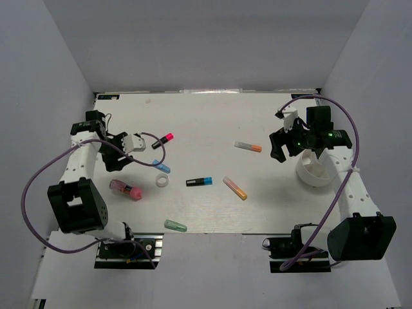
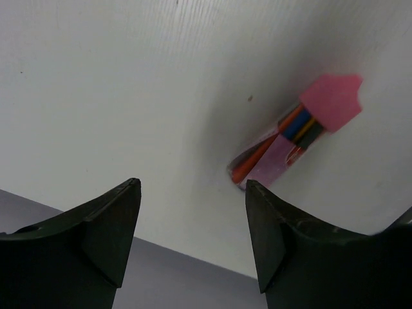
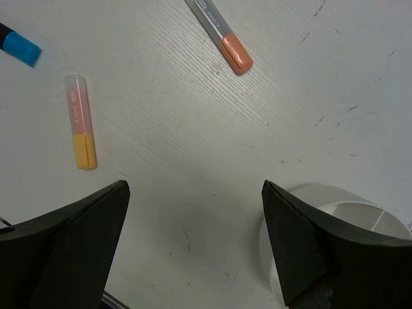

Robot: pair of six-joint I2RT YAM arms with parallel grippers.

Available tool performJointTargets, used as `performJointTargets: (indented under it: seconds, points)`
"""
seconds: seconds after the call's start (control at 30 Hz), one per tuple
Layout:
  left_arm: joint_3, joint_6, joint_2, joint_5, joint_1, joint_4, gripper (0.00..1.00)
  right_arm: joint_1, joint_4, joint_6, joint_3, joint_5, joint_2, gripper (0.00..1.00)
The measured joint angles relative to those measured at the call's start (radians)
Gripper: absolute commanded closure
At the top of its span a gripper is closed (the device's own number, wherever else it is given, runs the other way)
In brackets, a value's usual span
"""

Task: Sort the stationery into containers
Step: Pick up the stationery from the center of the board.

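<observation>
Several short markers lie scattered on the white table [image 1: 212,122]: a red-capped one [image 1: 163,140], a blue one [image 1: 161,167], a black-and-blue one [image 1: 199,181], a pink-and-orange one [image 1: 235,188], a grey-and-orange one [image 1: 248,147] and a green one [image 1: 175,225]. A white ring [image 1: 162,181] sits among them. A pink case of coloured sticks [image 1: 125,189] lies near the left. My left gripper [image 1: 116,162] hovers open just above that pink case [image 2: 290,141], holding nothing. The white round container [image 1: 315,168] stands at the right. My right gripper [image 1: 280,148] hangs open beside the container's [image 3: 335,212] left rim, empty.
In the right wrist view the grey-and-orange marker [image 3: 220,35] and the pink-and-orange marker [image 3: 80,122] lie ahead of the fingers. Grey walls close in the table on three sides. Purple cables loop from both arms. The arm bases sit at the near edge.
</observation>
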Motion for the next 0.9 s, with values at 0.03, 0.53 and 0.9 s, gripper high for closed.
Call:
performJointTargets:
  seconds: [0.03,0.53,0.9]
  points:
    - [0.020,0.045,0.029,-0.002,0.021,-0.016,0.19,0.000,-0.005,-0.001,0.006,-0.003,0.004,0.11]
    - [-0.091,0.504,0.039,0.018,0.192,-0.119,0.02,0.004,-0.026,-0.008,0.028,-0.019,0.033,0.11]
    - [-0.257,0.544,0.000,0.135,0.196,-0.017,0.03,0.004,-0.027,-0.023,0.029,-0.017,0.047,0.11]
